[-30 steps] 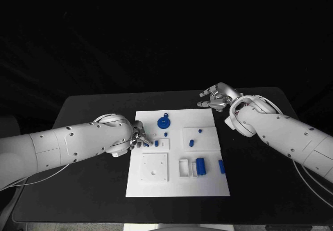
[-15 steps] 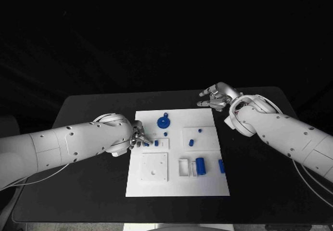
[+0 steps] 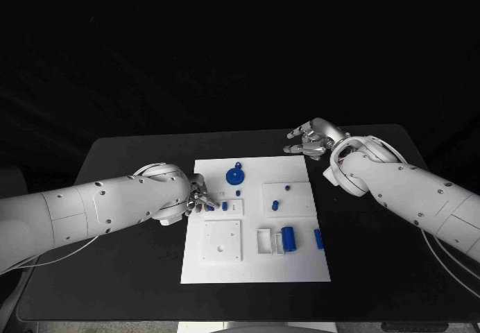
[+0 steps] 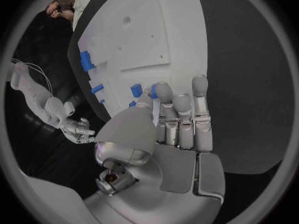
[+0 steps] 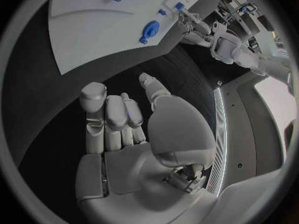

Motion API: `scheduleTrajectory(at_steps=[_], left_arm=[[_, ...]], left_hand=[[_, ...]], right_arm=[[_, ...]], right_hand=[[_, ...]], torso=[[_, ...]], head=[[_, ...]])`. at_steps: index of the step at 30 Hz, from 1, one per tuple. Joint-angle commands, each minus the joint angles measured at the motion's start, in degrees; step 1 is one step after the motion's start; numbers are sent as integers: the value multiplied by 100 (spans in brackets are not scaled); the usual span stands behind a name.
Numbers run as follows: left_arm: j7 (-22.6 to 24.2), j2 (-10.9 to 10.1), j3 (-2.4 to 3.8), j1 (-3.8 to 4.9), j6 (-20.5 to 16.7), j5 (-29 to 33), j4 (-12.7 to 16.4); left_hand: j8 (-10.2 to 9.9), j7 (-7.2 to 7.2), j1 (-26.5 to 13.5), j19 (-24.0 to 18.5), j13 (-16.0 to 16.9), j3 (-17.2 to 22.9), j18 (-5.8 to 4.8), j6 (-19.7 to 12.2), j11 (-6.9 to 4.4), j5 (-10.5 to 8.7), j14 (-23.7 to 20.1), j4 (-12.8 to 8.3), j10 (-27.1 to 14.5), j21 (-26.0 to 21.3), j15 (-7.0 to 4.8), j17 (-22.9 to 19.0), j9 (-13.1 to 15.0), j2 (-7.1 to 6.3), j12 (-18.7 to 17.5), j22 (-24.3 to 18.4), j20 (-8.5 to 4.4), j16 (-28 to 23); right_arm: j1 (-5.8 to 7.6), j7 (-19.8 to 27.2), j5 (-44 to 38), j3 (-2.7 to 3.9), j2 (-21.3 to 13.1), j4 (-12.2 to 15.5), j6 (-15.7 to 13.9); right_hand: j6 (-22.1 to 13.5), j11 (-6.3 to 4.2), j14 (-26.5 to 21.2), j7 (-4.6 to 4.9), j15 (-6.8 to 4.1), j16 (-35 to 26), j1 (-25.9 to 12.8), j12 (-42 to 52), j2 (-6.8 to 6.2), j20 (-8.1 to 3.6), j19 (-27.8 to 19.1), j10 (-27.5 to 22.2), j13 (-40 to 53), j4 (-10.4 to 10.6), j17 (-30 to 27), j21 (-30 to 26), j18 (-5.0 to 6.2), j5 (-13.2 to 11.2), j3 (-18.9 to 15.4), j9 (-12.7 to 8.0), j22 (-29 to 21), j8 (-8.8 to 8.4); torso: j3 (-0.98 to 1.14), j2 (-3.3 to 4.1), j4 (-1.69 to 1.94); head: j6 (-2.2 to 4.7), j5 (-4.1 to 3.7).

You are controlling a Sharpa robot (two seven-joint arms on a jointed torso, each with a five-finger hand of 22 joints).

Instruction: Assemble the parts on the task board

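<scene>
Holding steady since a second ago: left hand fingers together on a small blue part at the board edge, right hand curled empty beyond it, so insertion pending.

- The task board, a white rectangular plate, lies flat on the black table; my left fingertips sit at its near-left edge, and my right fingers are just beyond its far corner.
- A small blue peg stands in a raised white block just beside my left fingertips.
- A round blue wheel-like part lies flat, just beyond those fingertips.
- Two small blue pieces sit on a raised white square, between my two hands.
- A blue cylinder lies beside a white open frame, with a slimmer blue bar near the board's edge, both well apart from my fingers.
</scene>
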Motion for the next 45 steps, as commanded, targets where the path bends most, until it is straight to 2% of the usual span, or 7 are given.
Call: scheduleTrajectory(at_steps=[1, 19, 28, 36, 45], left_arm=[[-124, 9, -37, -49, 237, -29, -9], [-120, 20, -37, -49, 131, -82, -40], [-118, 54, -36, -49, 83, -85, -57], [-124, 77, -36, -48, 93, -85, -72], [-129, 85, -36, -47, 117, -79, -84]], left_hand=[[20, -86, 15, 30, 7, -2, 6, 126, -21, -31, 22, 45, -6, -33, 3, 10, 11, -41, -20, 106, 16, -33], [58, -93, 12, 37, 11, -14, 5, 125, -26, -60, 31, 98, 3, -31, -2, 16, 47, -67, -22, 106, 11, -36], [69, -92, -6, 42, 13, -40, 4, 121, -26, -81, 37, 239, 5, -36, -2, 16, 49, -104, -26, 105, 10, -43], [12, -87, -210, 51, 2, -151, 7, 178, -23, -84, 46, 371, 19, -41, -2, 10, -62, -282, -46, 104, 11, -57], [13, -86, -266, 54, 0, -162, 7, 184, -22, -83, 49, 367, 21, -48, -1, 8, -97, -338, -53, 103, 11, -64]], right_arm=[[-3, 33, -28, 2, -5, 12, 51], [-3, 36, -28, 2, -15, 17, 33], [-3, 40, -28, 2, -12, 17, 22], [-3, 57, -28, 2, -12, 13, 27], [-3, 57, -29, 2, -13, 14, 25]], right_hand=[[37, -12, 1, -9, -18, -37, -63, -19, -14, 11, 160, -17, 47, 42, -6, -30, 99, 31, 6, 9, 506, -12], [37, -12, 1, -9, -18, -37, -63, -19, -14, 11, 160, -17, 47, 42, -6, -30, 99, 31, 6, 9, 506, -12], [37, -12, 1, -9, -18, -37, -63, -19, -14, 11, 160, -17, 47, 42, -6, -30, 99, 31, 6, 9, 506, -12], [39, -14, 1, -11, -20, -47, -67, -26, -36, 10, 159, -19, 40, 56, -10, -53, 101, 40, -1, 9, 501, -12], [39, -14, 1, -11, -20, -47, -67, -26, -36, 10, 159, -19, 40, 56, -10, -53, 101, 40, -1, 9, 501, -12]], torso=[[-2, 1, 0], [-7, 1, 2], [-5, 2, 1], [-1, -1, 1], [-1, 1, 2]], head=[[0, -2], [8, -9], [10, -12], [7, -21], [6, -25]])
